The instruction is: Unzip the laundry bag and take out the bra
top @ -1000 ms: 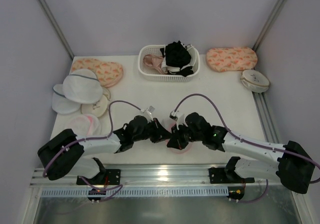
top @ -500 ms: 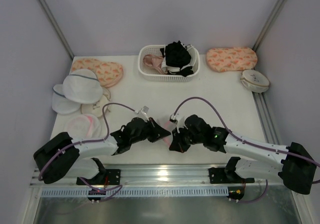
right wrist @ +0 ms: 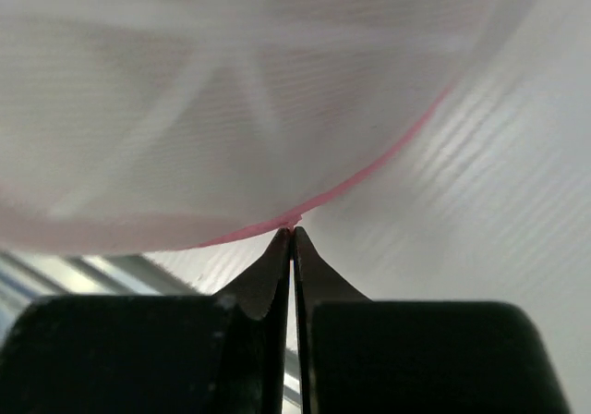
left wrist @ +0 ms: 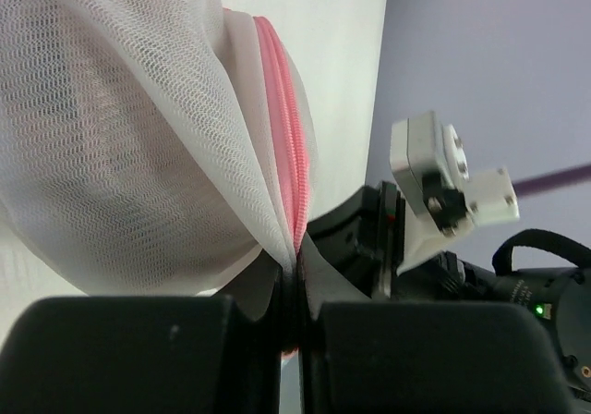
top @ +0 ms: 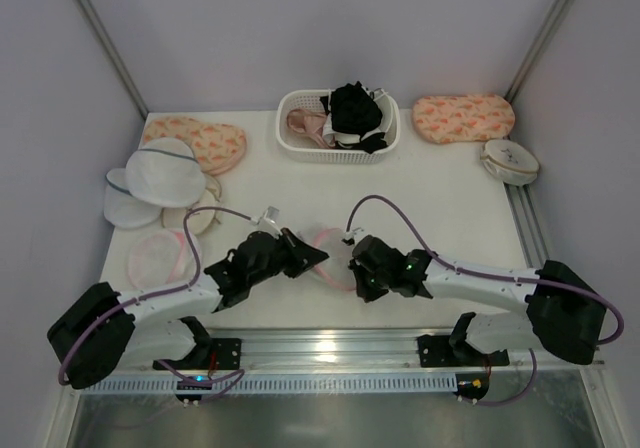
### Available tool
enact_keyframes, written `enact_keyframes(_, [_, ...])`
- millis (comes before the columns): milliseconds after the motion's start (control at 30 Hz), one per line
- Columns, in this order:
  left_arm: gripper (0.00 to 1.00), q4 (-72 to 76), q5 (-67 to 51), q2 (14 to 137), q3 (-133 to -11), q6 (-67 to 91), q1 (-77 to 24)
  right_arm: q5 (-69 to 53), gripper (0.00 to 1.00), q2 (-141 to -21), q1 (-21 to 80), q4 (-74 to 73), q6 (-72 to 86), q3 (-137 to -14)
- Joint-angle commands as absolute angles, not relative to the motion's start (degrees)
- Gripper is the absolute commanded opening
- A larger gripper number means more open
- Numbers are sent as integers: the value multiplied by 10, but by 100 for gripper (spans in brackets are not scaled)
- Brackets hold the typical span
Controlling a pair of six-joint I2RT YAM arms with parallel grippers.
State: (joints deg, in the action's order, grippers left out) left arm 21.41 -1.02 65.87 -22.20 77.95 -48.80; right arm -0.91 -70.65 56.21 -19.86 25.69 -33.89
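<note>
The laundry bag (top: 332, 249), white mesh with a pink zip rim (left wrist: 282, 127), hangs between my two grippers near the table's front. My left gripper (top: 316, 255) is shut on the bag's rim, with mesh and pink zip pinched between its jaws (left wrist: 297, 264). My right gripper (top: 351, 261) is shut on the thin pink rim at the opposite side (right wrist: 293, 233). The mesh dome (right wrist: 231, 91) fills the right wrist view. The bag looks empty; no bra shows through the mesh (left wrist: 111, 155).
A white basket (top: 384, 140) at the back holds a black garment (top: 355, 108) and a pink one (top: 305, 123). Other mesh bags (top: 160, 173) and a pink-rimmed one (top: 155, 258) lie at left. Patterned pouches (top: 205, 140) (top: 463, 118) and a cream case (top: 510, 160) sit behind.
The grippers have moved apart, the left one left and away from the front edge, the right one down and slightly right, carrying the bag with them. The left gripper's jaws have closed a little tighter on the rim.
</note>
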Motion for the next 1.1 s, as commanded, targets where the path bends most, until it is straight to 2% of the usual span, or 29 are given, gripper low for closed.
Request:
enact_keyframes(0, [0,216,-20,637,-214,773,-480,145,4,-755,558,-269,296,-382])
enact_keyframes(300, [0,171,-41,593,-207,744,-474,292,4,-780,484,-273,322,-411])
enact_keyframes(600, [0,210,-105,651,-229,708,-467,271,4,-776,418,-194,266,-419])
enact_keyframes(633, [4,220,-107,662,-230,706,-468,265,4,-773,419,-196,265,-420])
enact_keyframes(667, [19,231,-107,667,-231,701,-466,264,4,-769,418,-197,265,-419])
enact_keyframes(700, [37,245,-105,671,-232,700,-465,262,4,-764,418,-198,265,-417])
enact_keyframes(733, [69,250,-102,672,-233,699,-465,262,4,-757,419,-199,264,-414])
enact_keyframes(767, [80,252,-97,674,-235,698,-465,258,4,-742,418,-200,262,-408])
enact_keyframes(833, [94,237,-85,669,-238,697,-464,255,4,-724,418,-206,260,-402])
enact_keyframes(900, [99,212,-70,649,-242,698,-464,253,4,-698,419,-216,259,-396])
enact_keyframes(1067, [100,115,-42,559,-239,705,-465,209,4,-639,417,-243,255,-390])
